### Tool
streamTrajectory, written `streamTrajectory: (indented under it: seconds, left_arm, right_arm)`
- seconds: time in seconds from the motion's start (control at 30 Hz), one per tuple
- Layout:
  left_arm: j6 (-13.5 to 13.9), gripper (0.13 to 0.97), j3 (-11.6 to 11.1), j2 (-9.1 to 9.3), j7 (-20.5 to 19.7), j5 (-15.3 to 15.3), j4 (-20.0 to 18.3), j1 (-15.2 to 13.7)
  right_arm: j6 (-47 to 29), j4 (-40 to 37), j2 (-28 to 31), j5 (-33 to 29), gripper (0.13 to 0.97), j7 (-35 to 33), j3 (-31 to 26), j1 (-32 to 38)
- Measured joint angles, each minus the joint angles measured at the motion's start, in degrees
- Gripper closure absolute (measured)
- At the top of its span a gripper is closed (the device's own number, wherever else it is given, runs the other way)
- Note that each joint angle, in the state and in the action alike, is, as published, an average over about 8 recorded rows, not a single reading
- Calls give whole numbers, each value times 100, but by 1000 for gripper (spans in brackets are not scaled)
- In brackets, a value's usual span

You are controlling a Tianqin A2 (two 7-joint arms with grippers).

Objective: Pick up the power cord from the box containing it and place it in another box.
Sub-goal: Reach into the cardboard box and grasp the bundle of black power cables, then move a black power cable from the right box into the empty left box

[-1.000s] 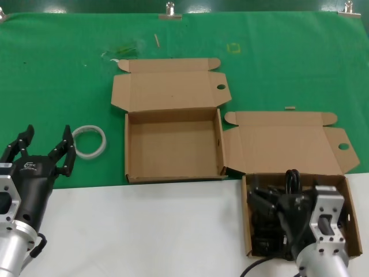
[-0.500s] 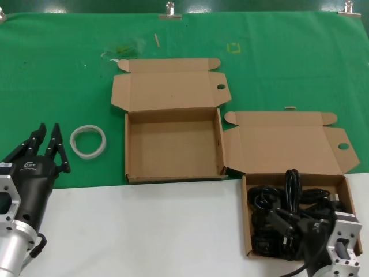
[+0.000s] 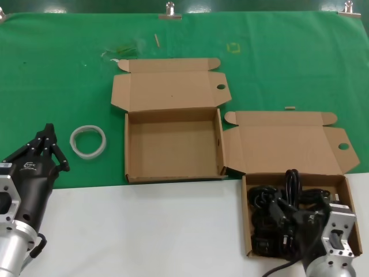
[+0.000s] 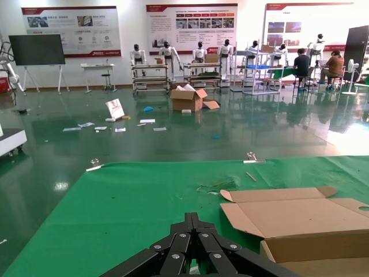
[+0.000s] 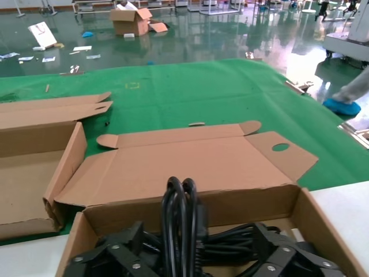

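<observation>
The power cord [image 3: 293, 183] is a black bundle lying in the right cardboard box [image 3: 245, 214], with one loop standing up. My right gripper [image 3: 290, 224] is down in that box and open. In the right wrist view its fingers [image 5: 108, 255] stand on either side of the upright cord loop [image 5: 179, 213], apart from it. The other box [image 3: 173, 147], at the centre, holds nothing, and its lid is folded back. My left gripper [image 3: 48, 142] hangs shut over the green cloth at the left, its tips [image 4: 192, 220] pressed together.
A white ring [image 3: 88, 141] lies on the green cloth between my left gripper and the centre box. Each box's opened lid [image 3: 288, 147] lies flat behind it. The table's near part is white. Metal clips [image 3: 170, 10] hold the cloth's far edge.
My left gripper's fingers went from wide open to shut. My right gripper drew back toward the box's near edge, uncovering more of the cords.
</observation>
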Motion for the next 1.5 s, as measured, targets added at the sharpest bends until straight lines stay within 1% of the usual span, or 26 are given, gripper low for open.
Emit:
streamTrajectory:
  seconds: [0.17, 0.2, 0.47, 0.6, 0.87, 1.07, 1.27, 1.4, 1.5]
  left_arm:
    - [0, 952, 0, 0, 0, 0, 0, 0]
    - [0, 954, 0, 0, 0, 0, 0, 0]
    - [0, 957, 0, 0, 0, 0, 0, 0]
    - [0, 957, 0, 0, 0, 0, 0, 0]
    - [0, 957, 0, 0, 0, 0, 0, 0]
    - [0, 957, 0, 0, -3, 0, 0, 0]
    - [0, 957, 0, 0, -3, 1, 0, 0]
    - [0, 957, 0, 0, -3, 2, 0, 0]
    - [0, 957, 0, 0, -2, 2, 0, 0]
  right_arm:
    - [-82, -201, -154, -92, 473, 17, 6, 100]
    - [-94, -232, -180, -108, 473, 21, 9, 112]
    - [-3, -219, -252, -39, 688, -121, -19, 177]
    - [115, -126, -219, 94, 688, -270, -67, 210]
    - [306, -16, -200, 277, 840, -480, -109, 269]
    - [426, 137, -289, 235, 851, -537, -62, 238]
    - [670, 632, -385, 199, 857, -700, -51, 137]
    - [940, 1114, -283, 423, 857, -1063, -195, 255]
    - [1125, 1435, -98, 729, 857, -1423, -385, 524]
